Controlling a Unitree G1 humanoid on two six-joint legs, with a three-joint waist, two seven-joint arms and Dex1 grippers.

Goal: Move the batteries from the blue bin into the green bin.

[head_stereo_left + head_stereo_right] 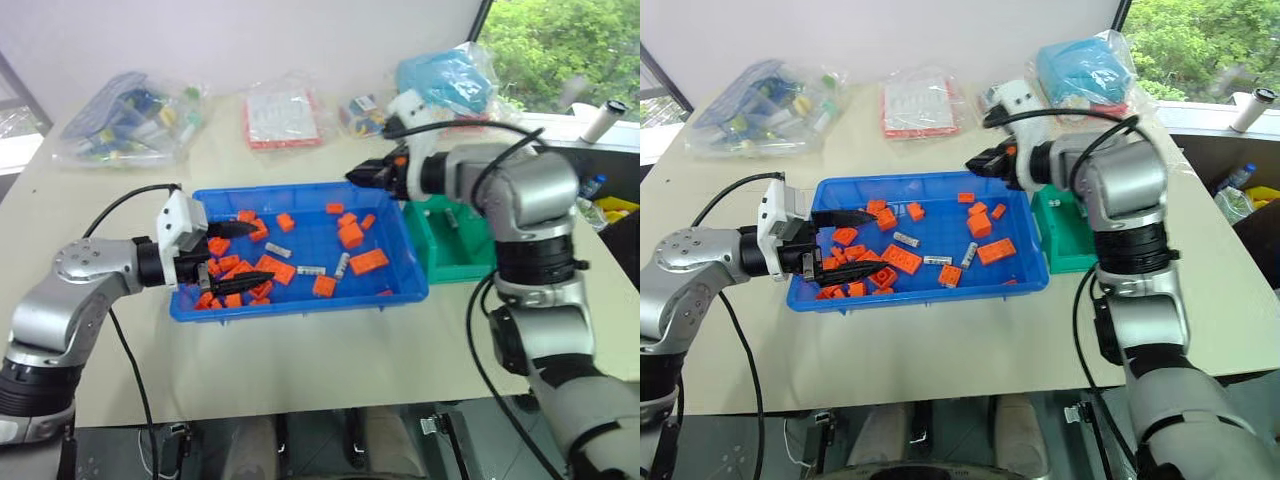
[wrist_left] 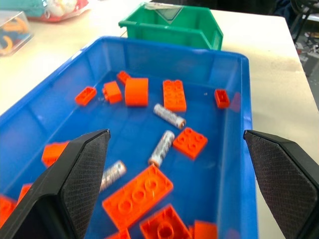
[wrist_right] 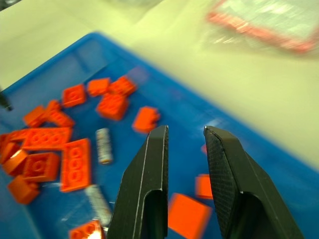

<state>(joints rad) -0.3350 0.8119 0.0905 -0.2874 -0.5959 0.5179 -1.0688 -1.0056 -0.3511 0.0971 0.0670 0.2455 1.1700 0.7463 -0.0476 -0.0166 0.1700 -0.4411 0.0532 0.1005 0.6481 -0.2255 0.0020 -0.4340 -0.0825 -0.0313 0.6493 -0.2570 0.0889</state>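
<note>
Right pincer [image 3: 185,137], nearly closed on nothing visible, hangs above the blue bin [image 1: 300,300]; left pincer [image 2: 177,144] gapes empty over batteries [image 2: 162,148].

A wide, shallow blue bin [image 1: 300,300] sits on the tabletop. Three small silver-grey batteries [image 1: 311,270] lie flat near its middle among scattered orange bricks. A smaller, deeper green bin [image 1: 450,262] stands upright just beside the blue bin's right end.
</note>
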